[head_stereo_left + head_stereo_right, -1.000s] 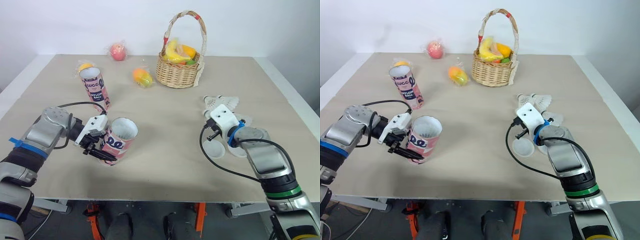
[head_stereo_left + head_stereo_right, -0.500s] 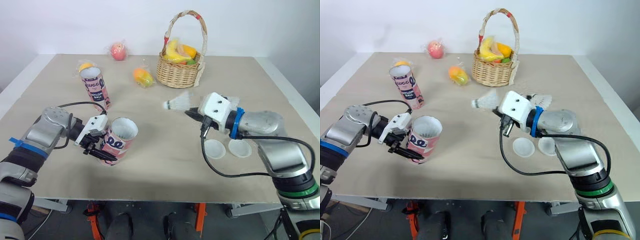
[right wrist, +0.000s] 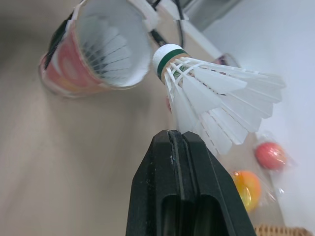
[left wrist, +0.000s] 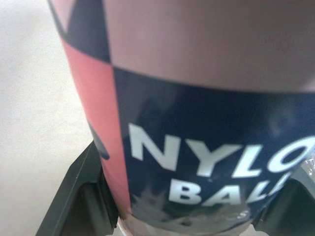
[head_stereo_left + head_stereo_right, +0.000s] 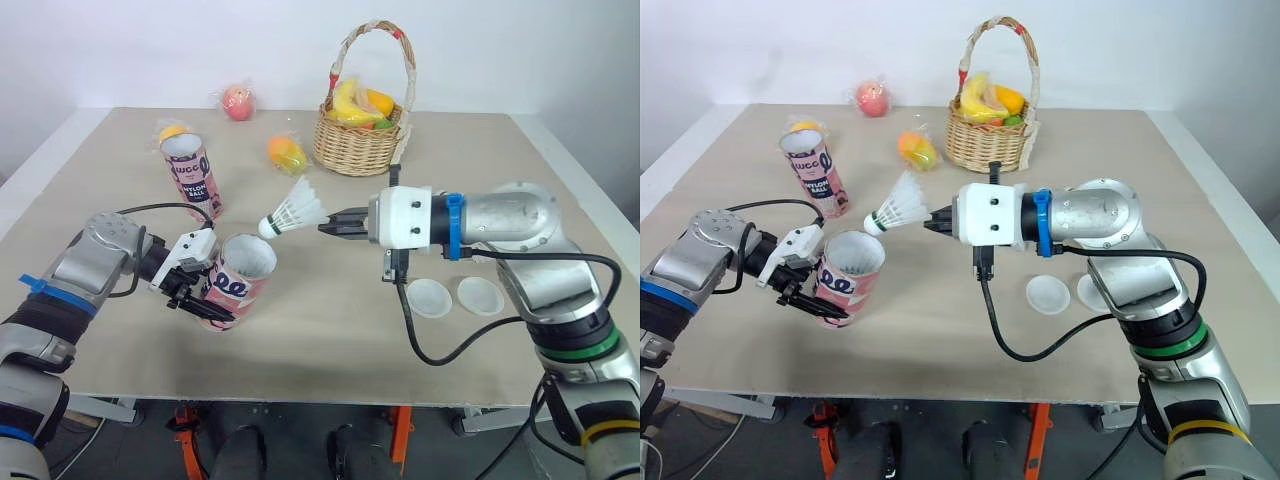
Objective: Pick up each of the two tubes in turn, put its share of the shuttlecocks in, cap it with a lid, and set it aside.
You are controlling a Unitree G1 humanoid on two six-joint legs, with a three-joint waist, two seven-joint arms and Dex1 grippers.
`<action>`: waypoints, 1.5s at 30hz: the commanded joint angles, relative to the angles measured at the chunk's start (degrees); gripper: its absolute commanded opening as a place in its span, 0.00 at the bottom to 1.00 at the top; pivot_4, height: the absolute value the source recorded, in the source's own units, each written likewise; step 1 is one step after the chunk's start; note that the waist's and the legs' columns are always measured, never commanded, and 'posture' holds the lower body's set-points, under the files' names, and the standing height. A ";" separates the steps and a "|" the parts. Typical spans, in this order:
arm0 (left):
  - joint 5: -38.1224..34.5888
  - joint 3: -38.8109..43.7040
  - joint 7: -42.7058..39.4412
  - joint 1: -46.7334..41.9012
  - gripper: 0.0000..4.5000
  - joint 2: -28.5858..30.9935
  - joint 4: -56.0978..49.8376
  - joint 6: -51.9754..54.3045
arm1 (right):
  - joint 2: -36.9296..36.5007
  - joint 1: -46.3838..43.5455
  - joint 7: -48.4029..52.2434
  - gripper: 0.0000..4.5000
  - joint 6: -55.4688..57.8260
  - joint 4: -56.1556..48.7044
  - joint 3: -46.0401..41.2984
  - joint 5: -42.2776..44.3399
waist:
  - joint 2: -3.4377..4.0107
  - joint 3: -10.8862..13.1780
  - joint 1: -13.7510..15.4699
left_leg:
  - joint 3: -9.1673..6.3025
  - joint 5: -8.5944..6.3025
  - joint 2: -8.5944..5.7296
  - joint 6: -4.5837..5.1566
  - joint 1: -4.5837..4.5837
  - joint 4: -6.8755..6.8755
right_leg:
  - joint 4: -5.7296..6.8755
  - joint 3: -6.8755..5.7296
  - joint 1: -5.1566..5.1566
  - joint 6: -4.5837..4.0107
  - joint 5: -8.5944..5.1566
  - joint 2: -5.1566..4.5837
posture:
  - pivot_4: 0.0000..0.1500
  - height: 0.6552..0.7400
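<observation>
The left gripper is closed around the tilted pink tube. The right gripper pinches the shuttlecock by its feathers. The cork points at the tube's open mouth, just above it, not touching.

Our arms are silver-grey with white wrist housings and black fingers. Loose black cables loop off both wrists; we've got blue bands too, plus a green ring on the right forearm.

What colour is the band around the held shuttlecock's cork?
Green; the shuttlecock shows best in the right wrist view.
</observation>
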 commanded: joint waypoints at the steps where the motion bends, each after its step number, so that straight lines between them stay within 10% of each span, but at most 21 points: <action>1: 0.76 -0.28 0.10 -0.42 0.64 0.32 -0.04 0.45 | 0.47 -2.46 2.80 0.02 -2.75 -0.92 1.44 -0.65 | 0.00 0.00 0.07 | -0.01 0.00 0.00 0.00 0.00 0.00 | 0.00 -0.02 0.00 -0.01 0.00 0.00 | 1.00 0.99; 9: 0.83 -0.21 0.10 -0.73 0.64 0.41 0.12 0.53 | 3.07 -5.04 5.62 0.02 -5.02 1.71 3.74 -1.12 | 0.00 0.00 0.09 | 0.01 0.00 0.02 0.00 0.00 0.00 | 0.01 -0.01 -0.01 -0.02 0.01 0.01 | 1.00 0.99; 18: 0.75 0.02 0.10 -0.28 0.64 0.42 -0.39 0.88 | 6.64 -7.43 6.58 0.83 5.50 4.01 1.09 5.97 | 0.01 0.00 0.20 | -0.02 0.00 0.05 0.00 -0.01 0.00 | 0.01 -0.05 -0.01 -0.08 0.01 0.02 | 1.00 0.99; 24: 0.82 -0.35 0.10 -0.48 0.64 0.33 -0.06 0.50 | 11.97 -11.51 1.02 0.83 21.18 11.47 -4.51 14.36 | 0.01 0.01 0.18 | -0.01 0.00 0.07 0.00 0.00 0.00 | 0.03 -0.06 -0.02 -0.11 0.04 0.03 | 1.00 0.99; 33: 0.90 -1.12 0.10 -1.11 0.64 0.07 1.04 -0.35 | 14.01 -15.07 2.38 0.01 27.28 15.59 2.69 11.41 | 0.03 0.02 0.28 | -0.02 0.00 0.05 0.00 -0.10 -0.01 | 0.03 -0.07 -0.10 -0.17 0.03 0.02 | 1.00 0.99; 45: 0.76 -1.85 0.10 -1.67 0.64 -0.01 1.78 -0.88 | 16.67 -27.03 21.99 0.01 18.66 28.24 18.45 2.82 | 0.05 0.03 0.28 | -0.04 0.00 0.08 0.00 -0.10 0.02 | 0.04 -0.12 -0.13 -0.14 0.03 0.05 | 1.00 0.99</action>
